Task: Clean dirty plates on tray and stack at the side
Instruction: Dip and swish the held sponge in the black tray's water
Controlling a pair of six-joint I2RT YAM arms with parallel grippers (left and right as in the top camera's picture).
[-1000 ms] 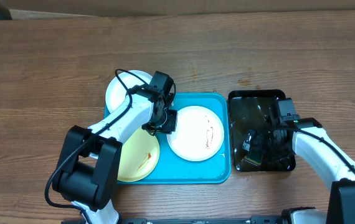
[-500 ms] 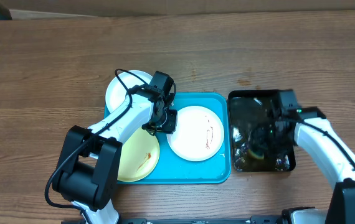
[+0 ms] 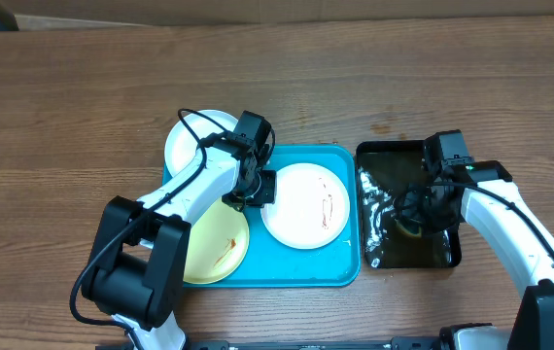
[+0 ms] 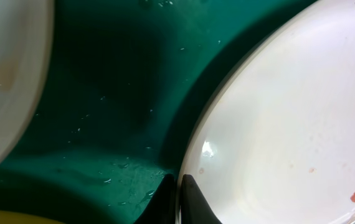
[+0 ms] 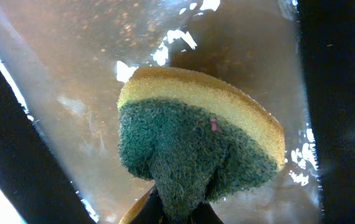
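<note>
On the turquoise tray (image 3: 296, 264) lies a white plate (image 3: 304, 207) with red-brown smears. My left gripper (image 3: 260, 190) is shut on its left rim; the left wrist view shows both fingertips (image 4: 193, 199) pinching that rim of the plate (image 4: 289, 112). A pale yellow plate (image 3: 214, 243) sits at the tray's front left. Another white plate (image 3: 197, 144) rests at the back left, partly over the tray's edge. My right gripper (image 3: 415, 219) is over the black tray (image 3: 403, 148), shut on a yellow and green sponge (image 5: 196, 137).
The black tray holds brownish water (image 5: 71, 93) that glints and ripples. Brown wooden table (image 3: 83, 107) surrounds both trays. In the left wrist view the wet tray floor (image 4: 115, 93) shows between the two white plates.
My right gripper has shut on the sponge and shifted toward the back of the black tray, stirring the water. The left gripper has pinched tighter on the plate rim without moving away.
</note>
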